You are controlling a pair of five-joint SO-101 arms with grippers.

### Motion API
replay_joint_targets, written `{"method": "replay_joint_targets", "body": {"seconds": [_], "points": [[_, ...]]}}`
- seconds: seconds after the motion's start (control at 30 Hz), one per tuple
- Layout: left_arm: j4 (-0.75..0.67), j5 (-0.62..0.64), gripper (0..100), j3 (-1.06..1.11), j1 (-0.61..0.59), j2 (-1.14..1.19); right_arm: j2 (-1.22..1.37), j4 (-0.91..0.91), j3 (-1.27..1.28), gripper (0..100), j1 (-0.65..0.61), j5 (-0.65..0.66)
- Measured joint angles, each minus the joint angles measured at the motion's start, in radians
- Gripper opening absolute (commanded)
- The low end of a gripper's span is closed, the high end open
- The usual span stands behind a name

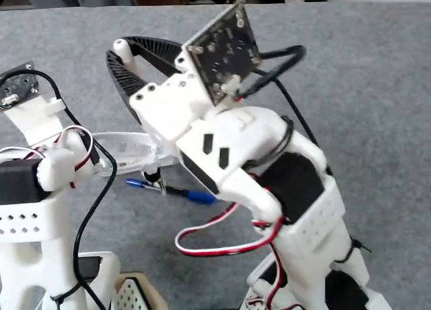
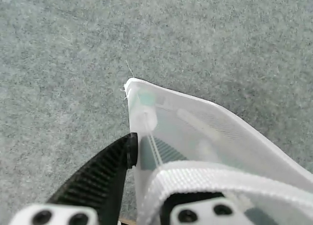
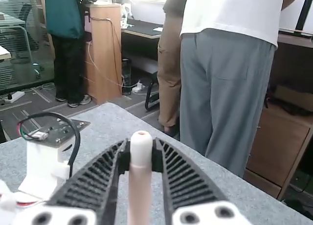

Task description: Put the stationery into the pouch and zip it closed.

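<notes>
Sitting clamped inside the right pincer (image 3: 141,146) is a cream stick (image 3: 140,186).

One grey felt worktop (image 1: 377,87). Two robot arms: the left arm (image 1: 30,209) at 9 o'clock on the worktop, the right arm (image 1: 269,168) at its middle. Two bare camera boards, one per arm: one (image 1: 225,50) on the right arm, one (image 1: 17,87) on the left. One translucent pouch (image 1: 128,147) (image 2: 210,132), with two pale long shapes showing through its wall, too blurred to name. One blue pen (image 1: 172,190) at 6 o'clock from the pouch. One cream stick (image 3: 140,161), between the right arm's two black ribbed fingers (image 3: 93,186). At least two red-and-white cable loops (image 1: 215,239).
</notes>
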Motion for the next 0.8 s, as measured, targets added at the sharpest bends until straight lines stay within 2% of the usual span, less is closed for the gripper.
{"method": "replay_joint_targets", "body": {"seconds": [0.2,0.4,0.6,0.8], "points": [[0.0,0.0,3,0.0,0.0,0.002,0.058,-0.044,-0.091,1.2,-0.043,0.0],[0.0,0.0,3,0.0,0.0,0.002,0.094,0.005,-0.195,1.2,-0.069,0.0],[-0.006,0.0,3,0.0,0.0,0.002,0.095,0.031,-0.152,1.2,-0.046,-0.109],[-0.008,0.0,3,0.002,0.0,-0.034,0.095,0.031,-0.101,1.2,-0.021,-0.127]]}}
